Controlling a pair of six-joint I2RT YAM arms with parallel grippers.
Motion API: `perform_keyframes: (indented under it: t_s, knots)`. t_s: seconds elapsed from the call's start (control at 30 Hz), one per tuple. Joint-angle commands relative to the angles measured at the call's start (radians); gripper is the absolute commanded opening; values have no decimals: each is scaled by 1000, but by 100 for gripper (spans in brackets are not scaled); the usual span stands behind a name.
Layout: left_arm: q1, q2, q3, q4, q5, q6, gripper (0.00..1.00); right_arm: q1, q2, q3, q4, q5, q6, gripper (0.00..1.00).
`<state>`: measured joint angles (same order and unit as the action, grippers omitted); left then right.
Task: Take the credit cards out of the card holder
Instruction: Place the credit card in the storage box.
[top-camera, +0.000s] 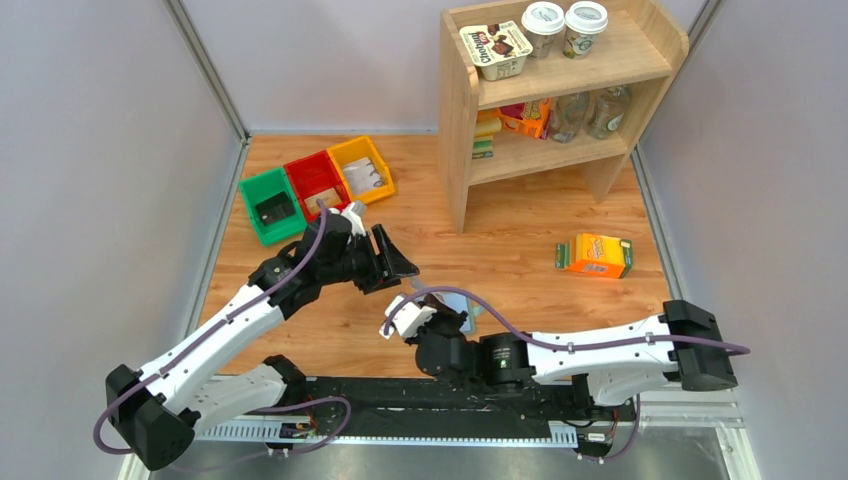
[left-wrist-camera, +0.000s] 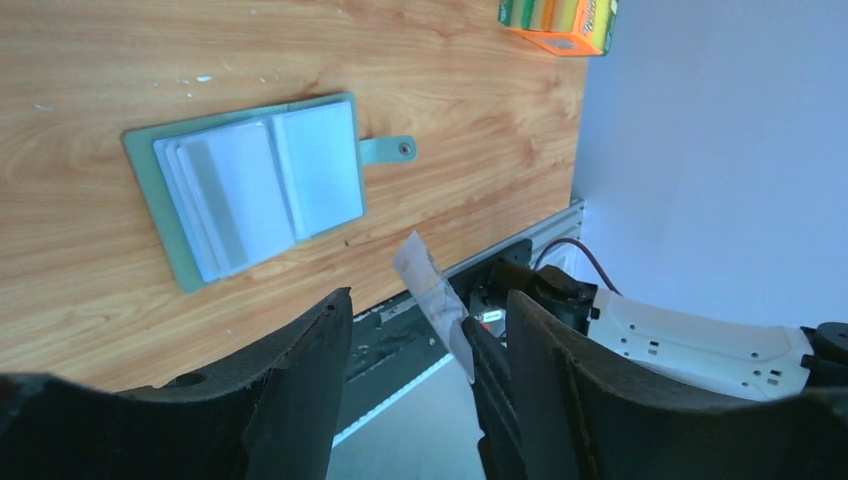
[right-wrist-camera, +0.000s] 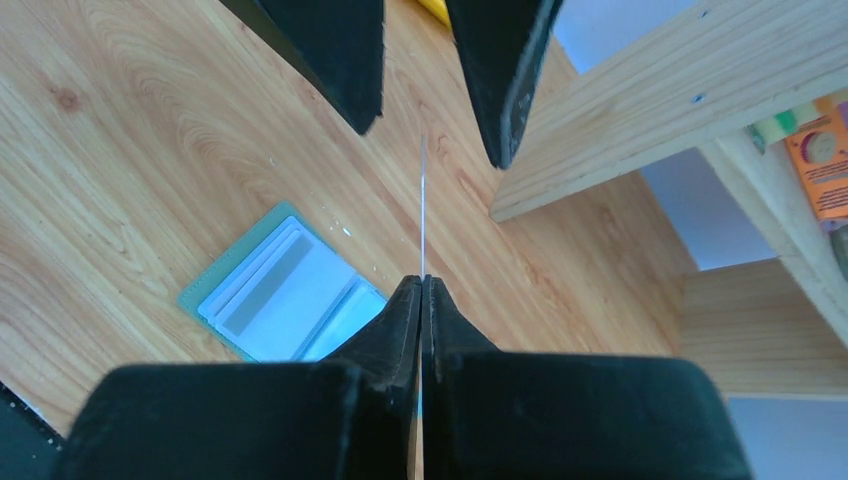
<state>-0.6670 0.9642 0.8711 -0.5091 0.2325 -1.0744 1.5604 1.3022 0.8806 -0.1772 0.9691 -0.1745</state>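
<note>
Right claw (right-wrist-camera: 422, 288) pinches a card (right-wrist-camera: 423, 200) edge-on; I'd shut the open left claw (right-wrist-camera: 432, 130) ahead squarely before releasing.

The card holder (left-wrist-camera: 250, 185) has a grey-green border and pale blue-grey inner panels; its tab (left-wrist-camera: 385, 150) is grey-green. The tabletop (left-wrist-camera: 100, 60) is honey-brown wood grain. At upper right, the carton (left-wrist-camera: 575, 25) is orange with green and yellow. The left pincer (left-wrist-camera: 428, 300) and right pincer (right-wrist-camera: 422, 285) are black; the card (right-wrist-camera: 423, 200) looks white.
</note>
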Motion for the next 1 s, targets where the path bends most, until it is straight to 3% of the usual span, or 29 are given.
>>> perform_keyframes:
  t_s: [0.0,0.07,0.2,0.37,0.47,0.53,0.67,0.7,0.9,0.97]
  knots:
    - [1,13,-26,106,70,-68,64,23,35,37,128,94,-111,0]
    - [1,13,-44,130,77,-82,60,26,46,37,146,95,-128,0]
    - [1,21,-63,144,94,-84,41,27,51,31,168,97,-146,0]
    - [1,-2,-106,168,35,-81,0,26,51,17,225,82,-151,0]
    - [1,-36,-133,201,-19,-49,0,15,43,9,216,59,-97,2]
    - [1,-58,-155,221,-61,-6,0,-5,26,8,184,33,-31,13]
    - [15,-94,-211,293,-143,86,0,-85,-43,-15,105,-96,159,61]
    - [21,-104,-224,303,-169,108,0,-104,-72,-32,108,-121,226,68]
    - [96,-117,-311,481,-289,226,0,-313,-243,-196,151,-306,508,99]
    - [119,-101,-311,503,-340,263,0,-376,-308,-271,204,-355,572,100]
